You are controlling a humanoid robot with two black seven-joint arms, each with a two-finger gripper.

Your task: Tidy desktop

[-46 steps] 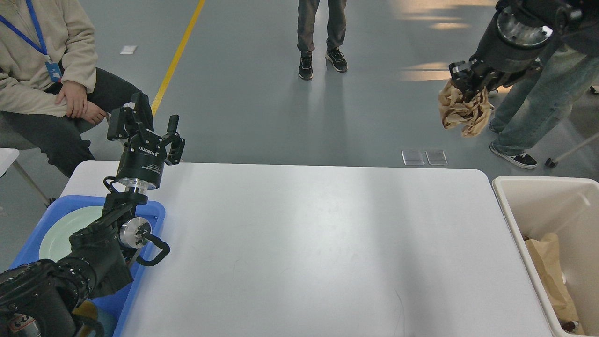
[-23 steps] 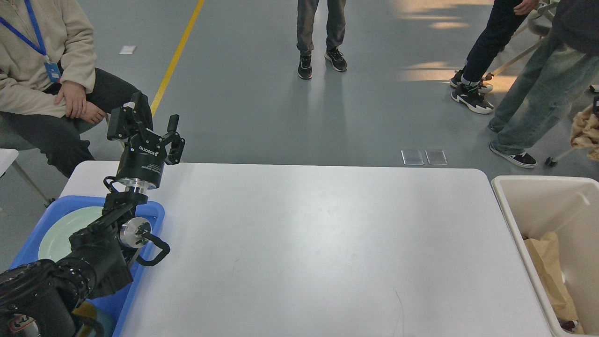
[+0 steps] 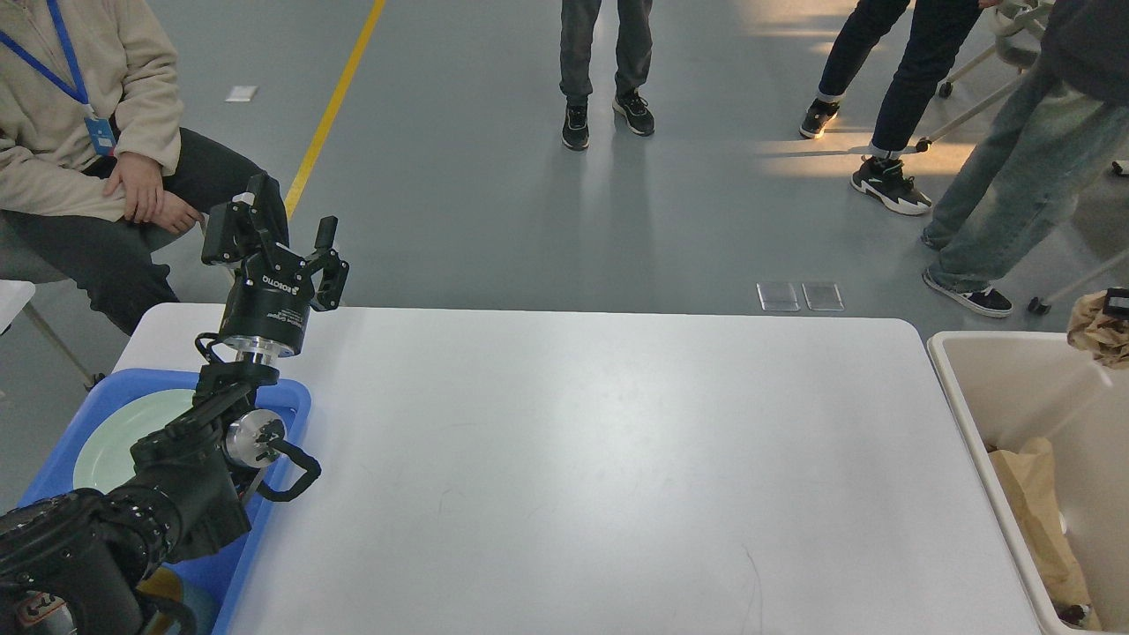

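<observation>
The left gripper [image 3: 295, 231] stands raised with fingers apart, holding nothing, above the desktop's [image 3: 582, 459] far-left corner. The desktop is white, matte, round-cornered, lying between a blue tray [image 3: 295, 397] and a cream bin [image 3: 988, 414]. At the right edge, crumpled brown paper [image 3: 1098, 328] hangs over the bin; the right gripper is shut on it.

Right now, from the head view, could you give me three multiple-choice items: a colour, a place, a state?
1. The paper inside the cream bin is: A brown; B blue; C white.
2. The pale green plate lies: A in the cream bin; B in the blue tray; C on the floor.
3. The left gripper has its jaws: A shut on paper; B shut on the plate; C open, empty.
Key: 1 A, a tan sheet leans on the bin wall; 2 B, the tray rim surrounds it; 3 C, a gap shows between them.
</observation>
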